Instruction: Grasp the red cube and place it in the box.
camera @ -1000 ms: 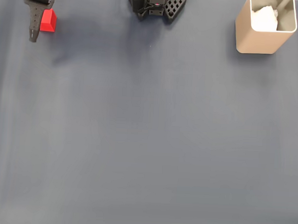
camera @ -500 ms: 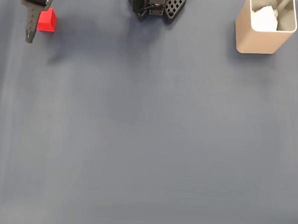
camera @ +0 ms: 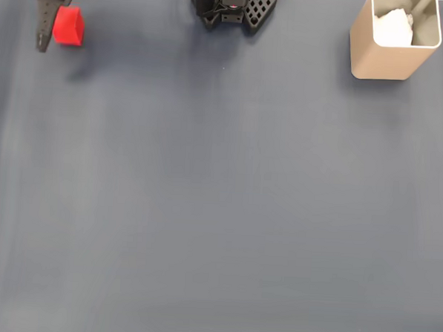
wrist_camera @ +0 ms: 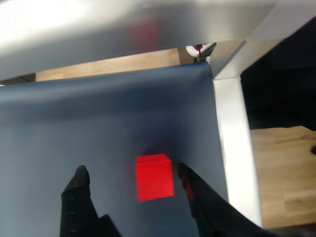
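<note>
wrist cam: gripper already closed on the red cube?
No. In the wrist view the gripper is open: the red cube sits between its fingers, with a clear gap to the left finger.

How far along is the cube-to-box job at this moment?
Done: the gripper has reached the red cube, open, fingers on either side. In hand: closing on it; the cube sits on the mat. Left: lifting and carrying it to the beige box.

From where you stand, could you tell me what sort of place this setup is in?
Probably an indoor hobby or lab workbench: a dark blue-grey mat covers the table, the wrist view shows a wooden floor beyond its edge, and a red cube and beige box sit ready.
</note>
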`<act>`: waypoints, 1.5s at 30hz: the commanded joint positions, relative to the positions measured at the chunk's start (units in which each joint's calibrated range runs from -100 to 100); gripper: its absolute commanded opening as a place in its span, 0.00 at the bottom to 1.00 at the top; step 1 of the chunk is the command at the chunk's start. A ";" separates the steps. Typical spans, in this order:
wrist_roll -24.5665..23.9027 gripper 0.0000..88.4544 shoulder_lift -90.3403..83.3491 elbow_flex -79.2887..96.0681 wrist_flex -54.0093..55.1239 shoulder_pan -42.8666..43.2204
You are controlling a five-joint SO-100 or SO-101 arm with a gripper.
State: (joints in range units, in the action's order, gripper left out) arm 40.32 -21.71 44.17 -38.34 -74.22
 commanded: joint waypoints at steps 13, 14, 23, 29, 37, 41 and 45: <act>0.54 0.49 -5.59 1.77 -1.01 -2.71; 0.54 0.49 -5.77 1.95 -1.01 -2.71; 0.98 0.49 -7.93 3.23 -1.09 -2.71; 1.03 0.49 -8.45 3.69 -0.84 -2.28; 1.47 0.49 -9.31 5.24 -0.02 -1.78; 1.47 0.49 -9.40 6.69 1.95 -1.29; 1.32 0.49 -9.40 7.33 2.27 -0.65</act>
State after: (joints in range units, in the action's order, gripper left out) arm 41.59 -28.93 52.00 -36.96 -75.72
